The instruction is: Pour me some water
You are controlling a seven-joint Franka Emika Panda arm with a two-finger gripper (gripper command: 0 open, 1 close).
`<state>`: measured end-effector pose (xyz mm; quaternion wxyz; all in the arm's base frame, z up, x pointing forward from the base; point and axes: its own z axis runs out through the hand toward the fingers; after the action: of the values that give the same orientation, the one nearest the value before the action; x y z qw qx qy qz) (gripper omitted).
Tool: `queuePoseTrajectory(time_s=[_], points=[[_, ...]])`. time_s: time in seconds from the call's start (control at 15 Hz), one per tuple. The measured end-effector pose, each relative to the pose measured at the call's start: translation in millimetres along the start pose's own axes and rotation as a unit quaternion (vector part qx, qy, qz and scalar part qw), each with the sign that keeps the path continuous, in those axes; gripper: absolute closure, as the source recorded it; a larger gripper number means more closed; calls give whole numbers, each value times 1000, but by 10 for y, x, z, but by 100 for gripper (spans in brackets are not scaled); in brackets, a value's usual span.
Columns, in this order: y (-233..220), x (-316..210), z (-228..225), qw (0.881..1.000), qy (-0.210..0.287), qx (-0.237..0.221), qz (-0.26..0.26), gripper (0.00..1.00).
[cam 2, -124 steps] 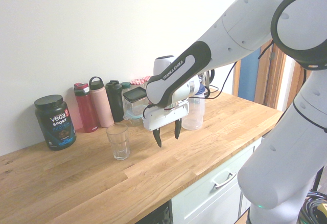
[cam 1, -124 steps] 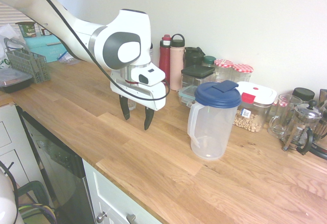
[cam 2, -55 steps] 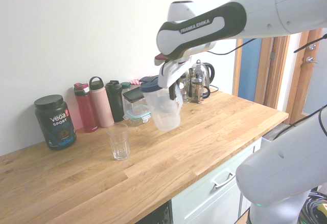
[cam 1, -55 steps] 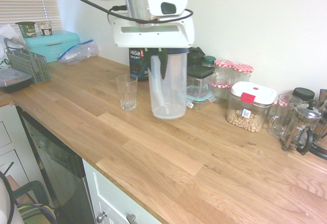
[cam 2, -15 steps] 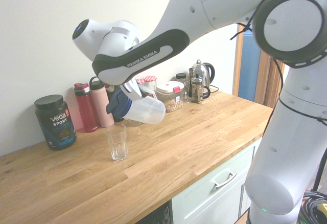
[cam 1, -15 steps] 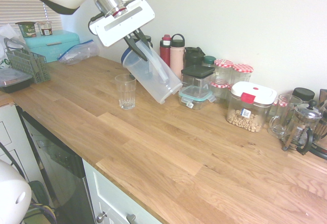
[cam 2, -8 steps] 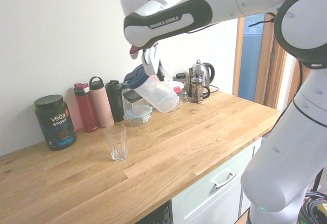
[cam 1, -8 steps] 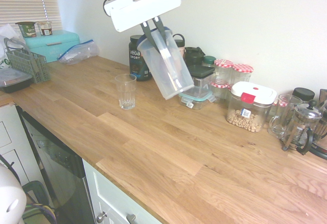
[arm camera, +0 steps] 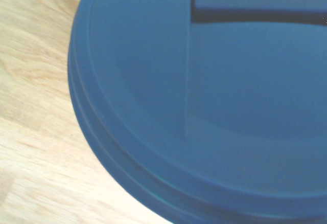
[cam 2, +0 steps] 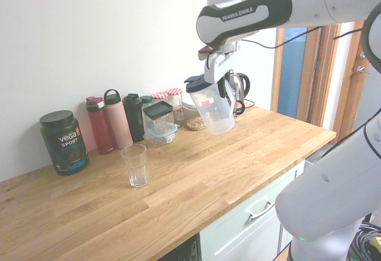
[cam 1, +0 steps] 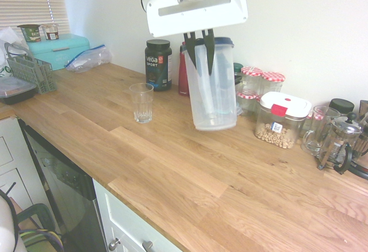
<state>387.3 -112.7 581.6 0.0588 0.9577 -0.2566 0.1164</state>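
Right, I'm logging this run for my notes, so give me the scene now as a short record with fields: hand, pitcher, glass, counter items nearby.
hand: shut on the pitcher's handle
pitcher: clear body, blue lid, held above the counter, slightly tilted
glass: upright on the counter, apart from the pitcher
behind the glass: black Vega Sport tub, red bottle, pink bottle
food container: white lid with red tab, pale pieces inside
water level: cannot tell
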Motion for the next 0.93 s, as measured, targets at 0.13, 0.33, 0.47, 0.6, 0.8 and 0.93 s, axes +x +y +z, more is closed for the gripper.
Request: queuePoseTrajectory(time_s=[0.13,0.33,0.47,0.6,0.8,0.93], points=[[169,-61,217,998,0,25,53,100],[322,-75,477,990,12,63,128,100],[397,-81,620,980,30,89,176,100],[431,-109,772,967,53,113,220,100],[417,-173,949,943,101,147,282,100],[390,-204,1011,923,141,159,320,100]])
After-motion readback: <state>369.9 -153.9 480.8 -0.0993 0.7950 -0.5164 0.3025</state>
